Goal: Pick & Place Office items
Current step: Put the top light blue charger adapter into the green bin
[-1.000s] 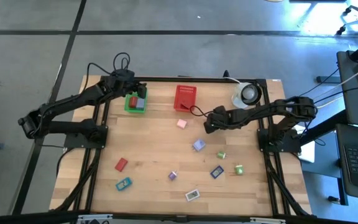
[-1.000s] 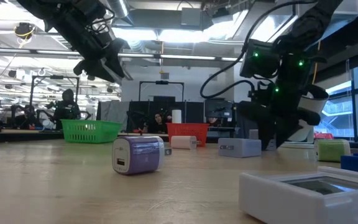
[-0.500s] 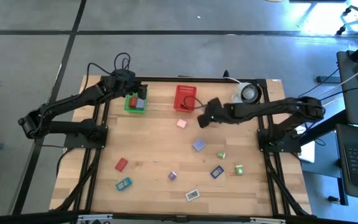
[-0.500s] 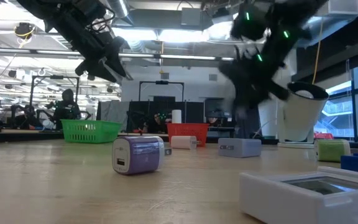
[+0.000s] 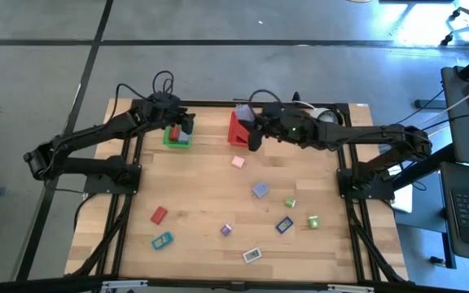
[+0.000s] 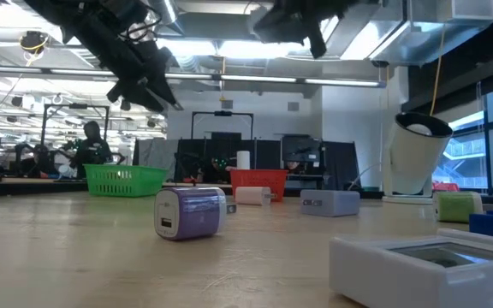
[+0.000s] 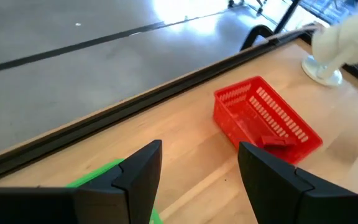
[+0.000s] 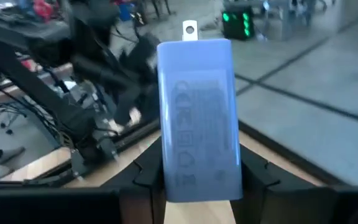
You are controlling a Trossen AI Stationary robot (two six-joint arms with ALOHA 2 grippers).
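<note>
Now, step in hand: I judge I'm carrying a lavender charger block (image 8: 197,118) toward the left tool for handover.
Right tool (image 5: 255,126): clenched on that block, raised over the basket's far end at the desk (image 5: 202,203) back edge.
Doing it well: I'd hold the block up and steady, then let go only once the left tool has it; letting go early risks a fall.
Block's look: smooth, rounded edges, faint printing, metal prong at its tip.
Left tool (image 7: 197,174): fingers apart, nothing between them, over the green basket (image 5: 175,136).
</note>
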